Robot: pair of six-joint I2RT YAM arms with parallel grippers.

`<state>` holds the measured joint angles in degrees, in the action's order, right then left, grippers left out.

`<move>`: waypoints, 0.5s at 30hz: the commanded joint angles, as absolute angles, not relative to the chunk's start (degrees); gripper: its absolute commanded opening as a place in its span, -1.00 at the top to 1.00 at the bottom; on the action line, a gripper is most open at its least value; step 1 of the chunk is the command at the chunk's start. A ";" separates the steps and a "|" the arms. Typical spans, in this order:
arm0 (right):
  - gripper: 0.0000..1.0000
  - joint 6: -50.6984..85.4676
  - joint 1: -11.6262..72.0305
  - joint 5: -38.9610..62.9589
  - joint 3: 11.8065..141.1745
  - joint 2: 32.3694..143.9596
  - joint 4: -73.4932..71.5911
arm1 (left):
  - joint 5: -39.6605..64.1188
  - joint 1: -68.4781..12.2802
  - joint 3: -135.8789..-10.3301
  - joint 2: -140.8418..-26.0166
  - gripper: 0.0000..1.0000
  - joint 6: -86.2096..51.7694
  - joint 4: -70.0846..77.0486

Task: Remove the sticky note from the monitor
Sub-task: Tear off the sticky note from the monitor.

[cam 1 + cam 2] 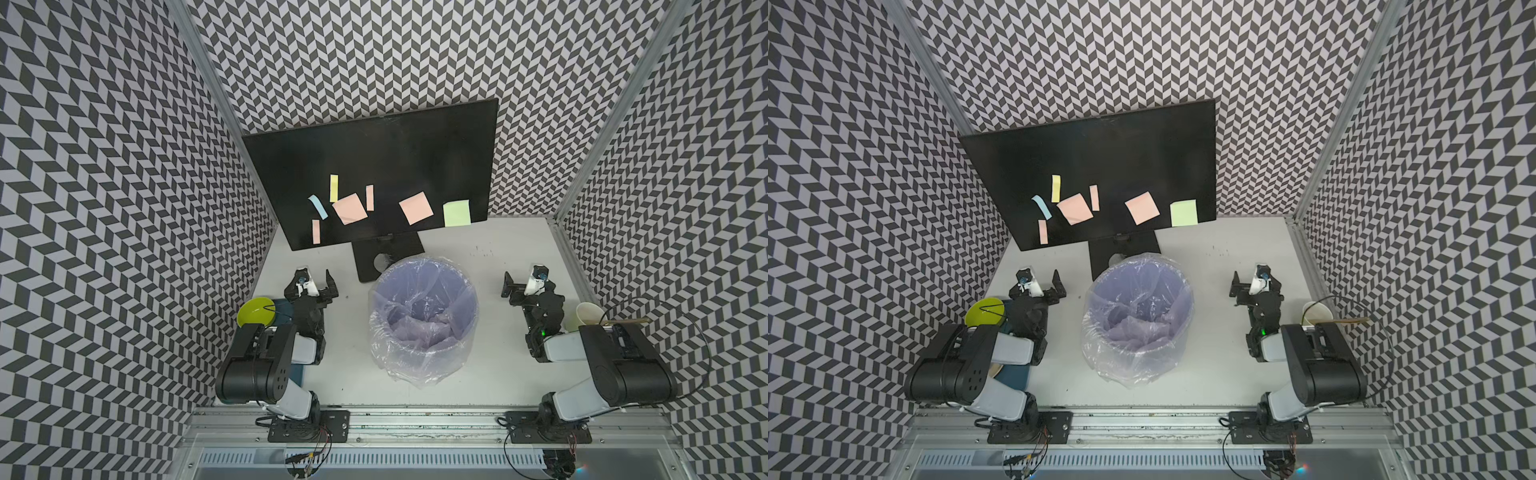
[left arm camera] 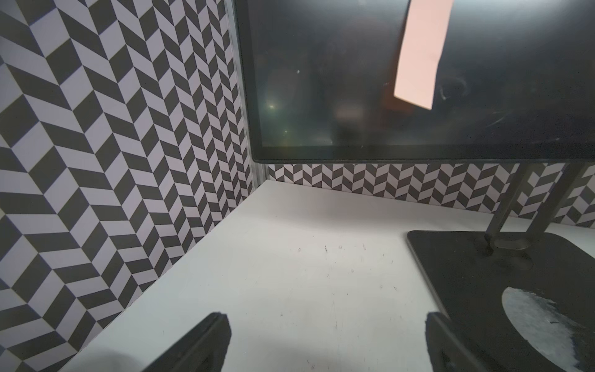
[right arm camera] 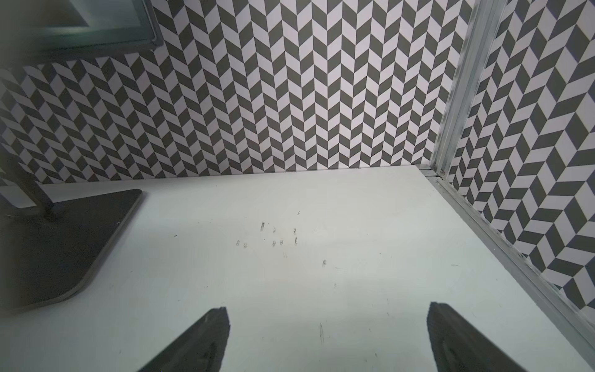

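The monitor (image 1: 374, 158) (image 1: 1092, 158) stands at the back, its dark screen tilted toward me. Several sticky notes cling to its lower half: two pink squares (image 1: 350, 208) (image 1: 416, 208), a green square (image 1: 456, 213) and thin yellow (image 1: 333, 188), blue (image 1: 318, 206) and pink (image 1: 316, 231) strips. My left gripper (image 1: 314, 276) (image 2: 326, 317) hovers open and empty over the table, below the screen's left part; a pink strip (image 2: 421, 54) hangs above it. My right gripper (image 1: 527, 277) (image 3: 328, 309) is open and empty, right of the stand base (image 3: 64, 241).
A round bin (image 1: 419, 365) lined with clear plastic stands mid-table, just in front of the stand base (image 1: 374, 257). A yellow-green bowl (image 1: 255, 311) lies by the left arm, a paper cup (image 1: 588, 316) by the right arm. Patterned walls close three sides.
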<state>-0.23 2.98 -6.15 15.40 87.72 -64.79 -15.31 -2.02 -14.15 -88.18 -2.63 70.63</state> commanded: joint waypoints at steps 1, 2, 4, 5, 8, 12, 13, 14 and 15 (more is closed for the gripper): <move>-0.98 -0.68 3.01 -5.47 15.65 87.55 -68.99 | -14.44 -2.05 -13.76 -88.40 -1.00 -2.69 72.01; -0.98 -0.99 2.96 -4.89 15.66 87.56 -68.99 | -13.62 -2.09 -13.66 -88.27 -1.00 -2.33 72.23; -0.98 -1.68 3.05 -3.56 15.58 87.33 -68.91 | -12.33 -2.11 -13.38 -87.19 -1.00 -1.59 71.95; -0.98 -1.74 3.05 -3.30 15.32 87.17 -69.17 | -13.07 -2.11 -13.44 -86.46 -1.00 -1.90 71.21; -0.98 -1.50 3.05 -3.37 14.57 86.02 -69.67 | -14.95 -2.11 -13.46 -84.16 -1.00 -2.86 69.11; -0.98 -1.24 3.00 -4.10 14.32 84.86 -69.35 | -15.92 -2.11 -12.71 -82.91 -1.00 -3.10 69.12; -0.98 -1.25 3.06 -4.09 14.40 84.90 -69.35 | -16.06 -2.11 -12.66 -82.89 -1.00 -3.16 69.24; -0.98 -1.38 3.05 -3.87 14.41 84.86 -69.27 | -16.08 -2.11 -12.66 -82.84 -1.00 -3.17 69.27; -0.98 -1.61 3.07 -3.60 14.29 84.60 -69.28 | -16.04 -2.16 -12.47 -82.69 -1.00 -3.08 69.46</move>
<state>-1.08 2.98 -4.19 14.83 85.93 -66.22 -15.05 -2.02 -13.37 -83.55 -2.68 69.45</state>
